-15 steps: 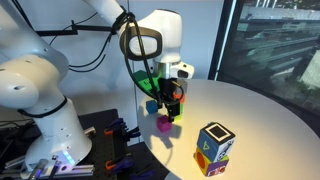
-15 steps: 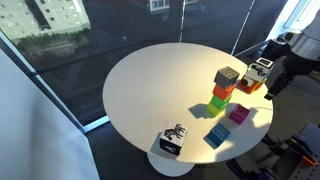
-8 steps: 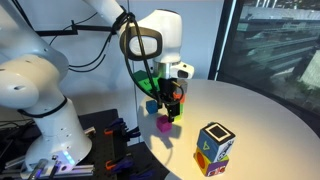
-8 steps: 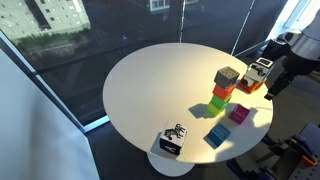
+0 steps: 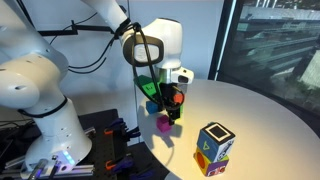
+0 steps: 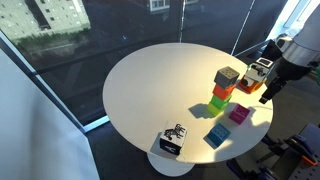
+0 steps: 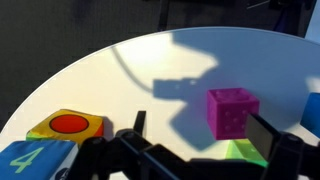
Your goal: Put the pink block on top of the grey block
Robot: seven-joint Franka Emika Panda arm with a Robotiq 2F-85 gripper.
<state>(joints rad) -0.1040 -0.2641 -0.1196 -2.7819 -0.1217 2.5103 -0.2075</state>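
The pink block (image 7: 232, 111) is a small magenta cube on the white round table; it shows in both exterior views (image 5: 163, 124) (image 6: 239, 114). The grey block (image 6: 227, 76) tops a stack over an orange block (image 6: 222, 90) and a green block (image 6: 217, 102). My gripper (image 7: 200, 120) is open and empty, hovering above the table. In the wrist view the pink block lies just beyond the jaws, nearer the right finger (image 7: 270, 130). In the exterior views the gripper (image 5: 172, 100) (image 6: 267, 90) hangs beside the stack near the table edge. The gripper hides the grey block in one exterior view.
A larger multicoloured patterned cube (image 5: 215, 147) (image 6: 171, 141) (image 7: 65, 125) stands near the table edge. A blue block (image 6: 217, 136) lies beside the pink one. A green surface (image 7: 240, 152) shows low between the fingers. Dark windows stand behind the table (image 6: 150, 90).
The gripper has shifted only slightly near the stack. No block has moved.
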